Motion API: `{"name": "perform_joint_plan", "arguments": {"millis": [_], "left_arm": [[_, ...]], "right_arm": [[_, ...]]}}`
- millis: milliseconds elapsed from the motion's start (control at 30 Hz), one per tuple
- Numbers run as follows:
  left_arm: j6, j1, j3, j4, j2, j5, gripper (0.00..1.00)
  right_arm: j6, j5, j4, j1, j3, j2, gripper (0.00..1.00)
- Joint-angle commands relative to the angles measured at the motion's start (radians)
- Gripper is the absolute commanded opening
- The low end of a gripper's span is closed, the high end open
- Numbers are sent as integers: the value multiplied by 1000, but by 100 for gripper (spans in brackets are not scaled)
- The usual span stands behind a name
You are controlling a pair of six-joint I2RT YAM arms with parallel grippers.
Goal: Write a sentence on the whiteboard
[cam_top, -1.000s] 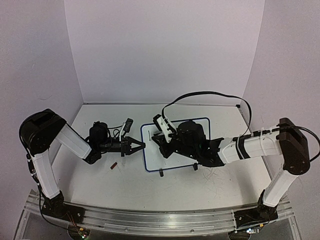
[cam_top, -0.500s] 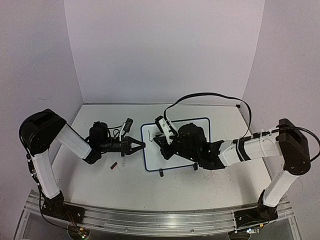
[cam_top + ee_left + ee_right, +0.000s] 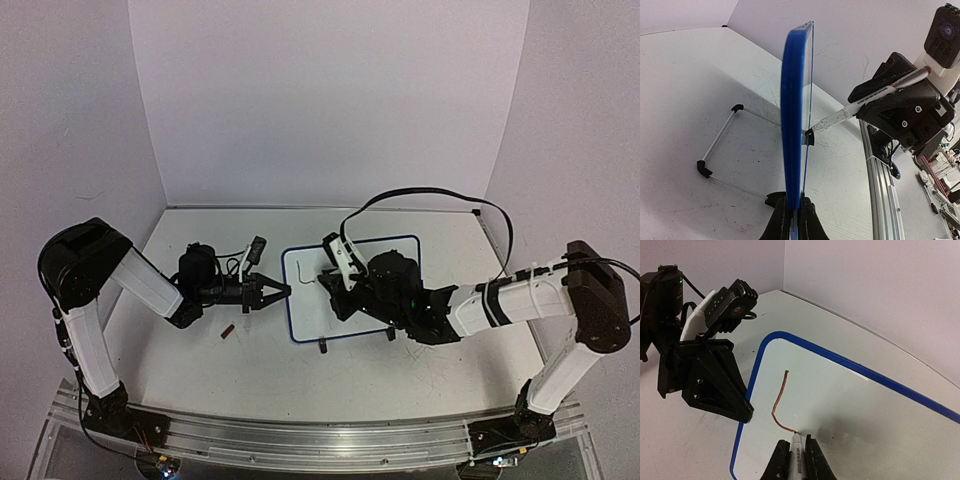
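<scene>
The whiteboard (image 3: 305, 305), white with a dark blue rim, stands tilted on the table; it shows edge-on in the left wrist view (image 3: 792, 100) and face-on in the right wrist view (image 3: 865, 400). My left gripper (image 3: 278, 292) is shut on its left rim (image 3: 793, 202). My right gripper (image 3: 332, 283) is shut on a white marker (image 3: 797, 460), whose tip touches the board. The marker also shows in the left wrist view (image 3: 875, 95). Of the sentence, only one thin reddish-brown stroke (image 3: 780, 400) is on the board, shaped like an "L" (image 3: 302, 272).
A small reddish-brown cap (image 3: 227, 331) lies on the table near the left arm. The board's two black feet (image 3: 323, 347) and wire stand (image 3: 720, 145) rest on the scuffed table. A metal rail (image 3: 300, 435) runs along the near edge. Walls close the back and sides.
My right gripper has moved down and then right with the marker on the board. The stroke has grown from a short mark into an "L" shape. The left gripper has not moved.
</scene>
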Motion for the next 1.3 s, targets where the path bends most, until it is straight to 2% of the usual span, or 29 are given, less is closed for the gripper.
{"name": "perform_joint_plan", "arguments": {"millis": [0,133,333,700,1267], "left_arm": [[25,-3,-13,11,-38,11,0],[27,-3,-13,11,-38,11,0],[27,-4,-13,10,-37,11,0],[24,-3,-9,9,-38,12,0],[25,-3,-12,4,-42,15,0]], "right_arm": [[0,-78,75,-13,-61,-109,0],[-5,-113,81,-26,-80,-139,0],[-12,-105,81,-32,-34,-82,0],[-21,-32,98,-33,-15,-52,0],[-28,-13,115,-35,0,-29,0]]}}
